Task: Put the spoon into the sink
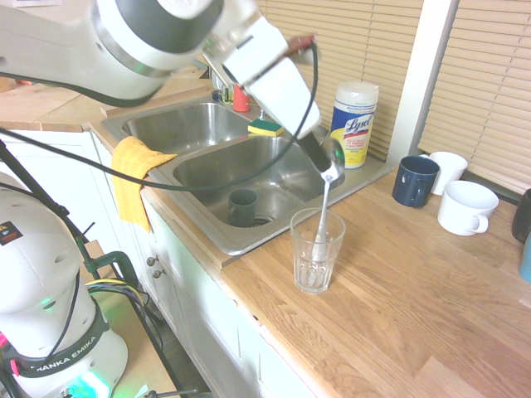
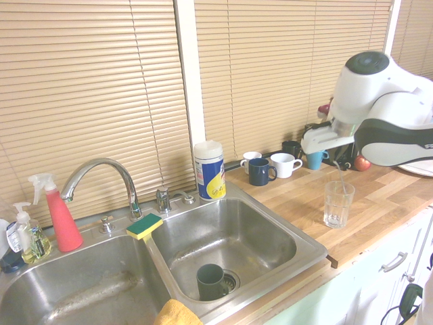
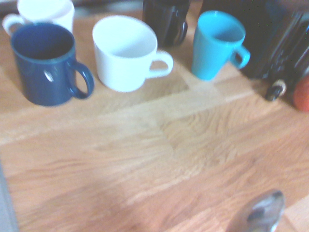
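Halfway: fingers (image 1: 330, 168) clamp the shiny silver metal spoon (image 1: 325, 197), handle inside the clear drinking glass (image 1: 316, 250); brushed steel two-basin sink (image 1: 207, 242) at ten o'clock awaits.

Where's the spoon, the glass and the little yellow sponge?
spoon (image 1: 323, 207), first exterior view, on its thin handle above the glass.
glass (image 1: 316, 253), first exterior view, on its clear side wall.
sponge (image 2: 144, 226), second exterior view, on its green top.

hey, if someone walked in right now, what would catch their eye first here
Probably the white robot arm's gripper shut on a shiny silver metal spoon, its handle reaching down into a clear drinking glass on the wooden counter. Beside it, the stainless steel two-basin sink holds a dark cup by the drain.
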